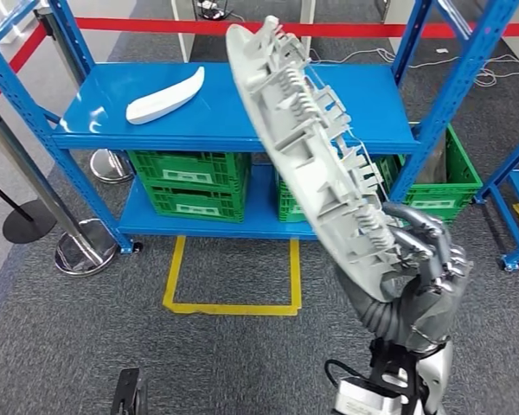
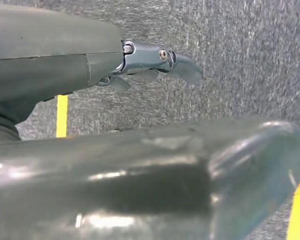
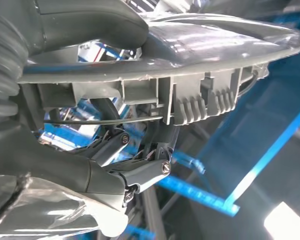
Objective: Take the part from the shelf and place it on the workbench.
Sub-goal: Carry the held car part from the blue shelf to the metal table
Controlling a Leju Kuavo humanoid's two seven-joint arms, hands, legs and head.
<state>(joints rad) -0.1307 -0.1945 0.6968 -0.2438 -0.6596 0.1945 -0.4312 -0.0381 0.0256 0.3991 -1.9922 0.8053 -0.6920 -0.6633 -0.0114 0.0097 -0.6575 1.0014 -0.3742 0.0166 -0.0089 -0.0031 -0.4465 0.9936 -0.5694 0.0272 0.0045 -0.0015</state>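
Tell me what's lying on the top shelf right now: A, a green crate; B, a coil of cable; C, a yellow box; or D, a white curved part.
D: a white curved part lies on the top shelf, while the right hand holds a grey part up in front of it.

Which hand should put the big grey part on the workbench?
The right hand, probably. It already grips the grey part by its lower end, lifted off the blue shelf. The left hand hangs over the floor, holding nothing.
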